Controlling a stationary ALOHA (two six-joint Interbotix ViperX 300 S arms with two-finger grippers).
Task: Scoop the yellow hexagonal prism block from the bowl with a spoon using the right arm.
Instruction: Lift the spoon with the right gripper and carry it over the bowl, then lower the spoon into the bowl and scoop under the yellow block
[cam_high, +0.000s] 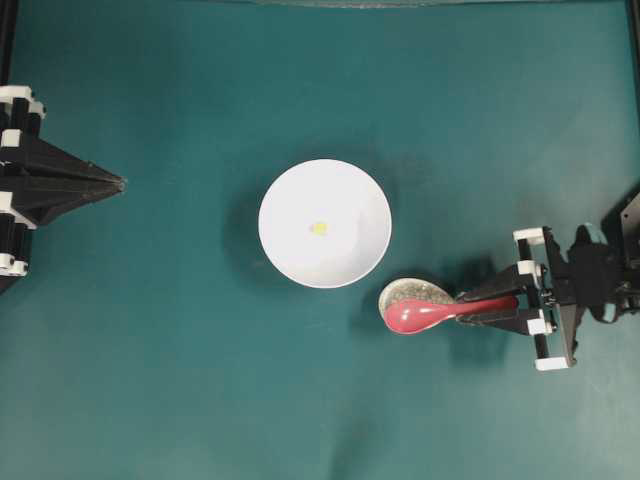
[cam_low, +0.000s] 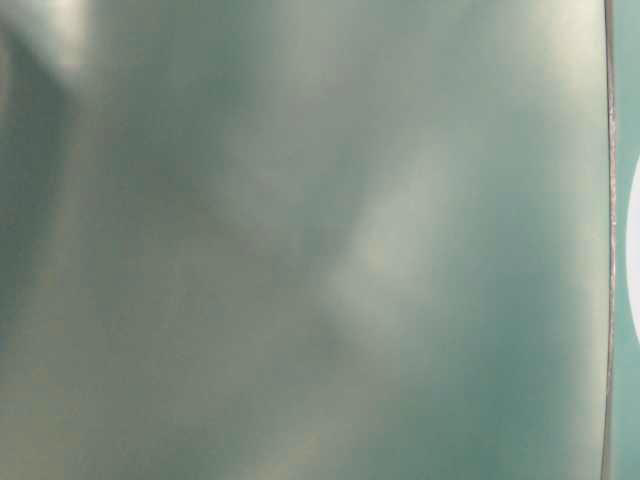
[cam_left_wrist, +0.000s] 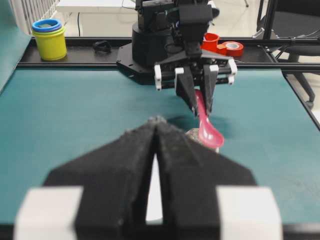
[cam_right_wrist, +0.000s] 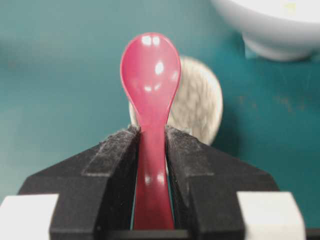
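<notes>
The teal desk (cam_high: 180, 380) carries everything. At its middle sits the white bowl (cam_high: 350, 190), and the tiny yellow block (cam_high: 319, 228) lies on the bowl's floor, near the centre. Just beside the bowl's lower right rim is a small speckled rest (cam_high: 410, 291), with the red spoon (cam_high: 425, 314) over it; whether the scoop touches the rest I cannot tell. The right end effector (cam_high: 488, 308) is clamped on the spoon's handle, a finger (cam_right_wrist: 112, 165) pressed against each side. The left end effector (cam_high: 118, 183) is at the left edge, well apart from the bowl, its fingers pressed together on nothing.
</notes>
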